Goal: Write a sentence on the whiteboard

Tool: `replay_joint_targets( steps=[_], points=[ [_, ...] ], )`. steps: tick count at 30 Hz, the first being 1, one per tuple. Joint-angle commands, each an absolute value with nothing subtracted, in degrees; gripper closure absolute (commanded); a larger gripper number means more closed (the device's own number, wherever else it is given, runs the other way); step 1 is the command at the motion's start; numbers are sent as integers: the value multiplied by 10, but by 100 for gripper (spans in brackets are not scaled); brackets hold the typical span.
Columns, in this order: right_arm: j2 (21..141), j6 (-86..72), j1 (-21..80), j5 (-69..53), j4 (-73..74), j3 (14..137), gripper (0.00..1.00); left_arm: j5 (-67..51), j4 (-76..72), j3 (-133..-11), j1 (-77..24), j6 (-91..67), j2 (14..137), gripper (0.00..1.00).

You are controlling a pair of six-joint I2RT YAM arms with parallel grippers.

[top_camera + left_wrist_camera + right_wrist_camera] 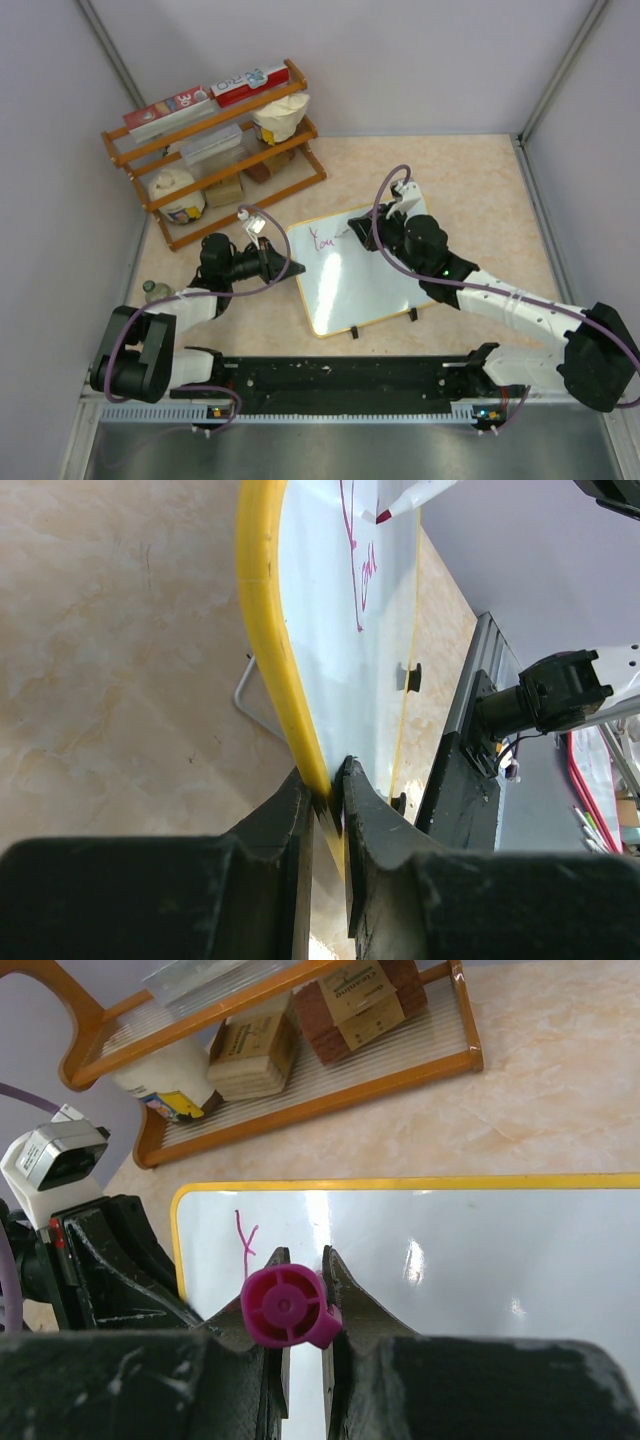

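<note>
The whiteboard [365,280], white with a yellow rim, lies tilted in the middle of the table, and pink writing [322,240] runs along its far left corner. My left gripper [290,268] is shut on the board's left rim [262,600]; its jaws pinch the yellow edge [328,780]. My right gripper [372,232] hovers over the board's far edge, shut on a magenta marker [285,1305]. The marker's tip [385,515] touches the board beside the pink letters [365,580]. In the right wrist view the marker's cap end hides the tip, and a pink "Y" [245,1238] shows on the board [460,1260].
A wooden rack [215,150] with boxes, jars and packets stands at the back left. A small bottle [152,290] sits by the left arm. Two black clips [355,332] mark the board's near edge. A black rail [340,375] runs along the table front.
</note>
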State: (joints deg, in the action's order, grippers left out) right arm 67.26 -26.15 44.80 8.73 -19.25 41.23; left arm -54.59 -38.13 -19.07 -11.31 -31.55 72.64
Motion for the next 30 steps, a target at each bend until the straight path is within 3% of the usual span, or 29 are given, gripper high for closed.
replay_joint_targets(
  steps=[1,13,30],
  points=[
    [673,-261,442,74,-211,411,100,-525,-384,-195,-114,-268,727,100],
    [617,-302,405,62,-233,393,100,-526,-383,-196,-114,-268,726,100],
    [655,-298,396,47,-234,407,100,-525,-382,-194,-114,-267,724,100]
  ],
)
